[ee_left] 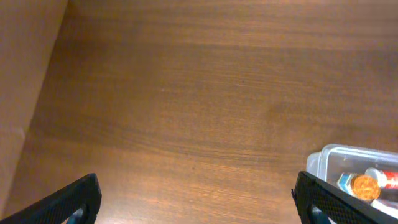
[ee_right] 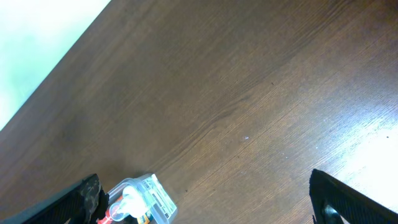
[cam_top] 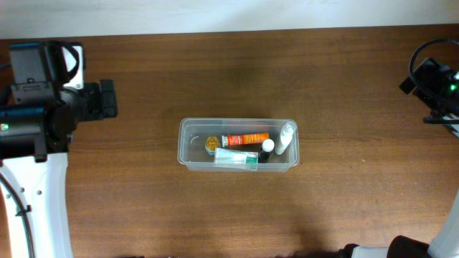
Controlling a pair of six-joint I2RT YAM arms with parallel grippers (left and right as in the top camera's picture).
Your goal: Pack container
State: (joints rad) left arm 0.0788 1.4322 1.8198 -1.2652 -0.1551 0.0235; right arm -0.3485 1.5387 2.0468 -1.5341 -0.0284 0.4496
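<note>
The clear container [cam_top: 185,147] sits in the middle of the brown tabletop [cam_top: 143,208]. An orange tube [cam_top: 247,137], a white bottle [cam_top: 287,136] and a green and white box [cam_top: 237,158] lie inside it. The left end effector [ee_left: 196,202] is wide open and holds nothing. The right end effector [ee_right: 205,202] is the same. Both are well away from the container.

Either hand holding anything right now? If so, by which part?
Nothing is held. The left hand and the right hand are both open and empty, and both are apart from the container.
</note>
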